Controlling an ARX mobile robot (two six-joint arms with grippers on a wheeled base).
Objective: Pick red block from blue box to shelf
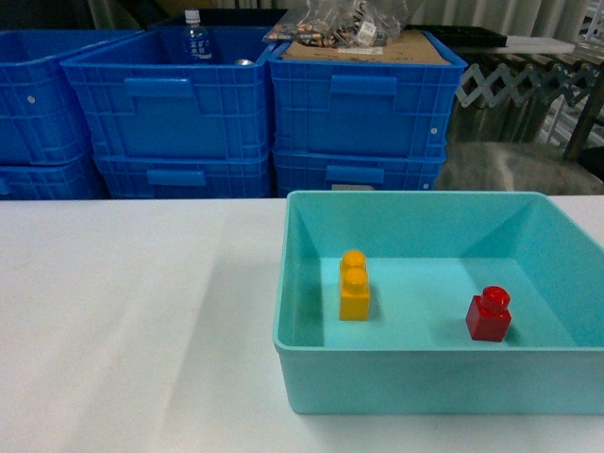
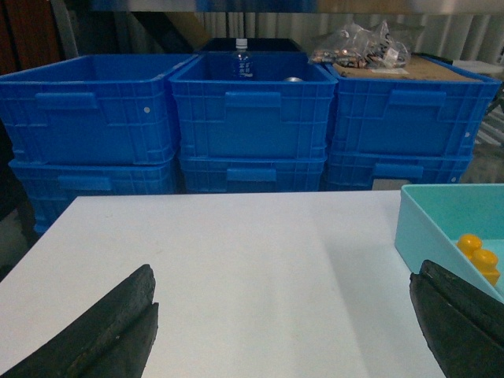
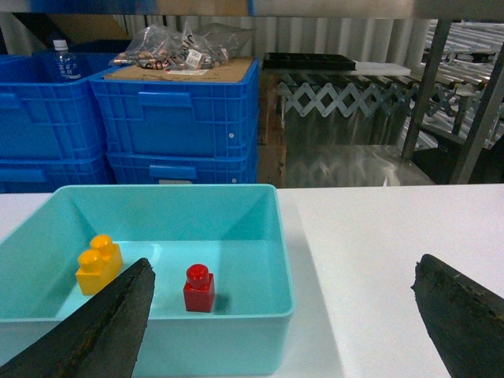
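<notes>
The red block [image 1: 489, 314] stands upright on the floor of the blue box [image 1: 406, 196], in its right half, with a yellow two-stud brick [image 1: 355, 285] to its left. In the right wrist view the red block [image 3: 198, 288] sits near the front wall of the blue box [image 3: 157, 190]. My right gripper [image 3: 283, 307] is open, high over the table just in front of that wall. My left gripper [image 2: 283, 315] is open over bare white table, left of the blue box [image 2: 441, 220]. The shelf [image 3: 426, 87] shows its steel uprights at the back right.
Stacked dark blue crates [image 1: 170, 104] line the far edge of the table. One holds a water bottle [image 1: 194, 36]; another carries cardboard and a clear bag of parts [image 1: 349, 24]. A folding lattice gate [image 3: 346, 98] stands behind the table on the right.
</notes>
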